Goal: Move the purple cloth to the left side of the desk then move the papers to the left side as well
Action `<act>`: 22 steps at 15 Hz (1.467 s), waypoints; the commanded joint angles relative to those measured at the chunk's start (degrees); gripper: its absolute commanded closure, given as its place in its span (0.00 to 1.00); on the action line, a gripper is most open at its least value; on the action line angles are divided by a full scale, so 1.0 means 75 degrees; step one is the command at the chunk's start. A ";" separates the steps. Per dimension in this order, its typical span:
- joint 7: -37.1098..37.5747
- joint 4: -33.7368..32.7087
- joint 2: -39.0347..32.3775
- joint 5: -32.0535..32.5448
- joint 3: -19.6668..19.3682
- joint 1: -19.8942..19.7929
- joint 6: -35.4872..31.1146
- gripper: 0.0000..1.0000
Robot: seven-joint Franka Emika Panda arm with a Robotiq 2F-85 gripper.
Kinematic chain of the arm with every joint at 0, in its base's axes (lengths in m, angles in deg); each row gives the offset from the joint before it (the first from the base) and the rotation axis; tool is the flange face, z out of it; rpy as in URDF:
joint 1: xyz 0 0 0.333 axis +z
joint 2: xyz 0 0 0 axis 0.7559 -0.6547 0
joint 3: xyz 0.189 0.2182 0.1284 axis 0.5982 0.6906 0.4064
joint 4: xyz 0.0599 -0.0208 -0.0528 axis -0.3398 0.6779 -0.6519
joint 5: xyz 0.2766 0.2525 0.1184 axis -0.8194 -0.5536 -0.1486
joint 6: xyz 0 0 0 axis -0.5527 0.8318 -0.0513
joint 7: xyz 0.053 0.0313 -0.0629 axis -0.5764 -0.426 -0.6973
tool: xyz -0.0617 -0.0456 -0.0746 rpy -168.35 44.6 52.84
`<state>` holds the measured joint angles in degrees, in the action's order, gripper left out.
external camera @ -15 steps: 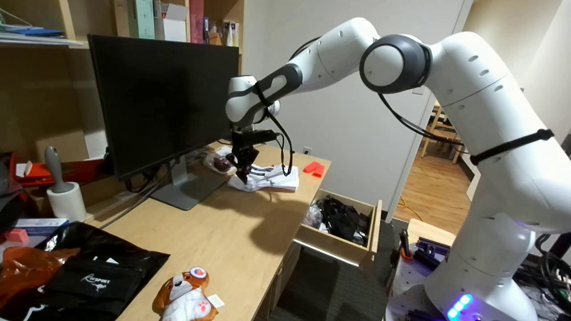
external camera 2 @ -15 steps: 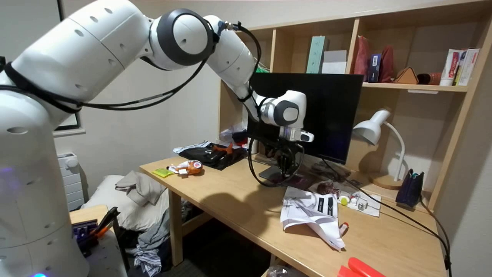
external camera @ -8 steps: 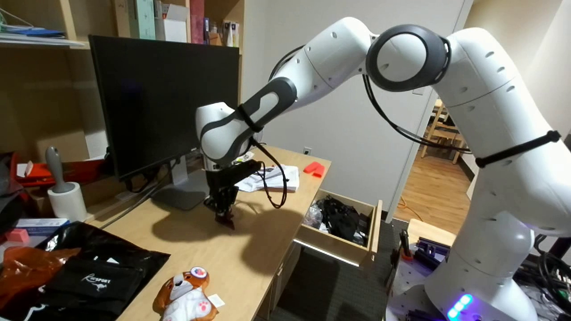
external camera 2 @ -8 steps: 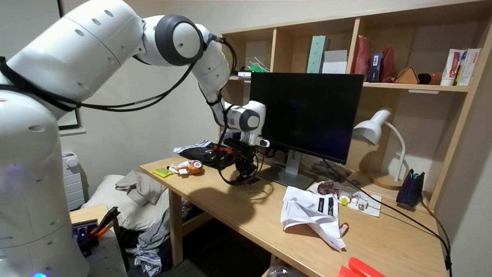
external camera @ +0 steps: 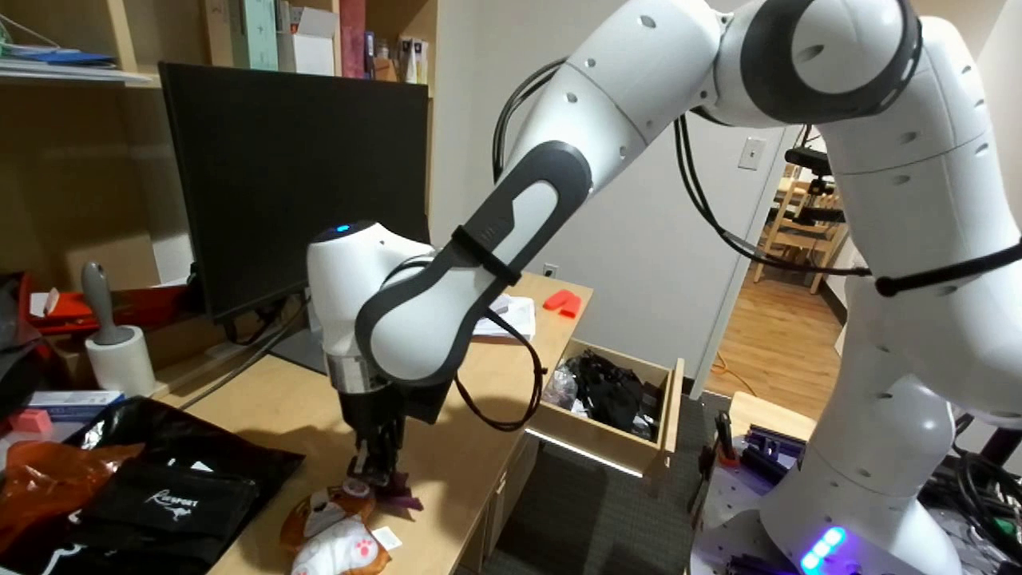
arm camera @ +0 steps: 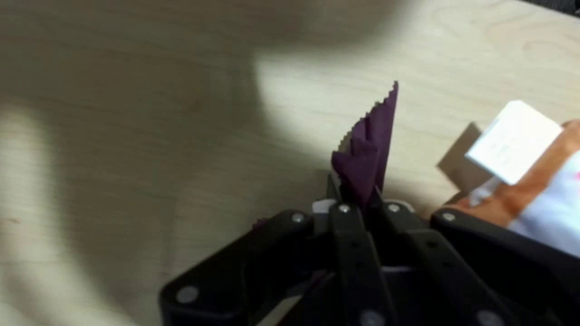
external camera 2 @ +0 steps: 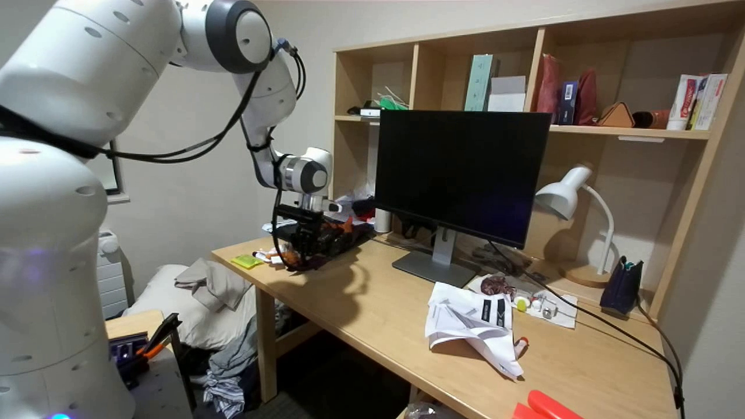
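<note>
My gripper (arm camera: pixel 355 192) is shut on the purple cloth (arm camera: pixel 369 145) in the wrist view. A jagged-edged fold of the cloth sticks out past the fingertips; the rest is mostly hidden by the fingers. In an exterior view, the gripper (external camera: pixel 375 475) is low over the desk (external camera: pixel 447 447), right beside the brown and white dog toy (external camera: pixel 339 535), with the cloth (external camera: pixel 406 499) at its tips. Whether the cloth touches the desk is unclear. The white papers (external camera 2: pixel 471 326) lie crumpled on the desk, far from the gripper; the arm partly covers the papers (external camera: pixel 511 318) in an exterior view.
A black bag (external camera: pixel 168 487) lies behind the toy. A monitor (external camera 2: pixel 463 174) stands at the back of the desk. A yellow packet (external camera 2: pixel 247 261) lies near one desk end. Red pieces (external camera: pixel 563 302) lie near the other end. A drawer (external camera: pixel 607 451) stands open below the edge.
My gripper has carried the purple cloth along the desk, from beside the papers and past the monitor to beside the dog toy. The papers have not moved.
</note>
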<state>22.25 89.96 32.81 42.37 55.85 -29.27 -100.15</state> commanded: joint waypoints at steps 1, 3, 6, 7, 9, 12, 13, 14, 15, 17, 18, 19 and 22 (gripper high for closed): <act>0.0005 0.0206 0.0117 0.0021 0.0084 0.0109 -0.0188 0.93; 0.0011 0.0432 0.0263 0.0035 0.0129 0.0198 -0.0304 0.93; -0.0213 0.0415 0.0115 -0.0075 0.0251 0.0112 -0.0261 0.93; -0.0461 0.0364 -0.0020 -0.0196 0.0416 0.0047 -0.0308 0.93; -0.0749 0.0240 -0.0262 -0.0280 0.0649 0.0069 -0.0221 0.93; -0.0661 0.0093 -0.0480 0.0082 0.0607 0.0375 -0.0290 0.93; -0.0498 0.0066 -0.0494 0.0307 0.0458 0.0541 -0.0454 0.93; -0.0439 0.0020 -0.0521 0.0403 0.0404 0.0606 -0.0548 0.87; -0.0493 -0.0018 -0.0530 0.0405 0.0425 0.0607 -0.0545 0.66; -0.0423 -0.0095 -0.0536 0.0409 0.0385 0.0684 -0.0491 0.63; -0.0427 -0.0117 -0.0519 0.0349 0.0409 0.0678 -0.0428 0.57; -0.0396 -0.0122 -0.0496 0.0326 0.0411 0.0686 -0.0413 0.52; -0.0358 0.0000 -0.0343 0.0281 0.0403 0.0654 -0.0332 0.31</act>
<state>19.01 89.79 30.16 43.98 59.29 -24.44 -102.56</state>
